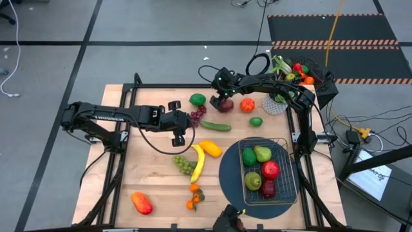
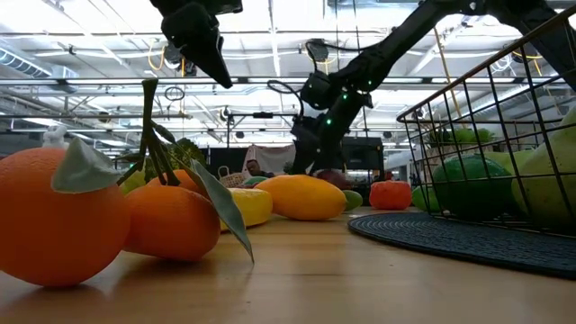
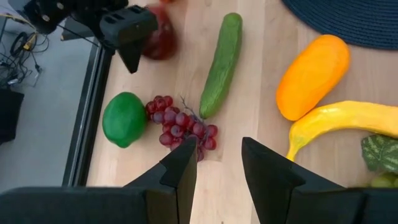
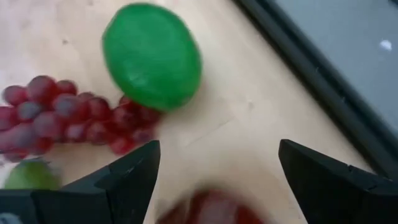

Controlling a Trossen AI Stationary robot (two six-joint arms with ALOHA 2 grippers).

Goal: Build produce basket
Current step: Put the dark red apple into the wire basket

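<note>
The wire basket stands on a dark round mat at the near right and holds a pear, a green apple and red apples. My right gripper is open just above a dark red apple at the far middle, one finger on either side of it. Beside it lie a green lime and purple grapes. My left gripper hangs only partly open over the table's middle, above the purple grapes and the cucumber, with nothing between its fingers.
Loose produce lies on the table: an orange-red fruit, a small lime, a yellow mango, a banana, green grapes, oranges and a red mango. A white pot of greens stands at the far right.
</note>
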